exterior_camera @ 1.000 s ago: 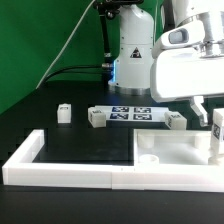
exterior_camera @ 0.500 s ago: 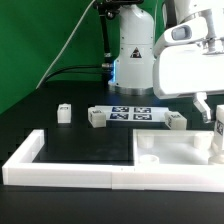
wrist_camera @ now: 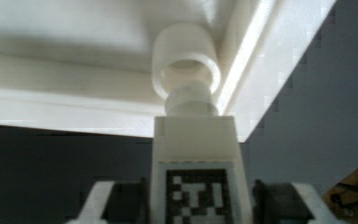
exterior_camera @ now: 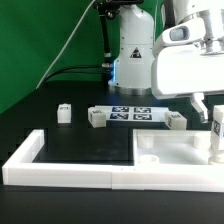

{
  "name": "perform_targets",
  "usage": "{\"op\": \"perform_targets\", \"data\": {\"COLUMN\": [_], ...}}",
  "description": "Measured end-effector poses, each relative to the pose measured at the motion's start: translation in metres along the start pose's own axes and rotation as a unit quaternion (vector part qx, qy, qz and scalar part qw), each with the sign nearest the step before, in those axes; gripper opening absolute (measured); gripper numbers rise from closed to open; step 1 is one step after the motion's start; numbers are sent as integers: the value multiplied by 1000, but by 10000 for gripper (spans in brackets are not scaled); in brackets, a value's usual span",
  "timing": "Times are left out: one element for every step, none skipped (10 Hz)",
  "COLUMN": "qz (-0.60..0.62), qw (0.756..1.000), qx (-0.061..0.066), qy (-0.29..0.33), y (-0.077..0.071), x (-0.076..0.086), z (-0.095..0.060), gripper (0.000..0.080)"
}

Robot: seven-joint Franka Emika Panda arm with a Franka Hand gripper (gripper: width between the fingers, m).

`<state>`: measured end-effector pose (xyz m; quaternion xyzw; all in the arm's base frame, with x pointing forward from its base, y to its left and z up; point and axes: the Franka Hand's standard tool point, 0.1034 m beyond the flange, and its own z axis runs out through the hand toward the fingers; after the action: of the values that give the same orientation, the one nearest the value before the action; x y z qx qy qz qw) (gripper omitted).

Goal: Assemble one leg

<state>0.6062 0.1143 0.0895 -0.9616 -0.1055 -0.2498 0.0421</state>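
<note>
My gripper [exterior_camera: 212,117] is at the exterior view's right, shut on a white leg [exterior_camera: 214,137] that it holds upright over the large white panel [exterior_camera: 165,150]. The leg's lower end is at or just above the panel's right part; I cannot tell if it touches. In the wrist view the gripper [wrist_camera: 197,205] grips the leg [wrist_camera: 192,130] between both fingers. Its black-and-white tag faces the camera, and its round tip points at the panel [wrist_camera: 87,60] near a raised edge. Three more legs stand on the table: one [exterior_camera: 63,113], another [exterior_camera: 96,118] and a third [exterior_camera: 177,120].
The marker board [exterior_camera: 131,113] lies behind the panel, at the robot's base. The long white L-shaped wall [exterior_camera: 60,171] runs along the front and the exterior view's left. A round hole [exterior_camera: 149,158] shows in the panel's near part.
The gripper with the leg has barely moved. Nothing else has moved.
</note>
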Motion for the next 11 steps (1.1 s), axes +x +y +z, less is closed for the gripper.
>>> {"op": "perform_targets", "data": {"qz": [0, 0, 1, 1, 1, 0, 0, 0, 0, 0, 0], "qw": [1000, 1000, 1000, 1000, 1000, 1000, 1000, 1000, 1000, 1000, 1000], "qx": [0, 0, 0, 1, 1, 1, 0, 0, 0, 0, 0], "qy": [-2, -4, -6, -8, -10, -10, -6, -6, -7, -7, -7], "y": [0, 1, 1, 1, 0, 1, 1, 1, 1, 1, 1], "x": [-2, -5, -7, -9, -12, -13, -12, -12, -13, -13, -13], "z": [2, 5, 6, 8, 10, 12, 12, 12, 12, 12, 12], "gripper": [288, 288, 288, 288, 288, 288, 288, 288, 288, 376, 557]}}
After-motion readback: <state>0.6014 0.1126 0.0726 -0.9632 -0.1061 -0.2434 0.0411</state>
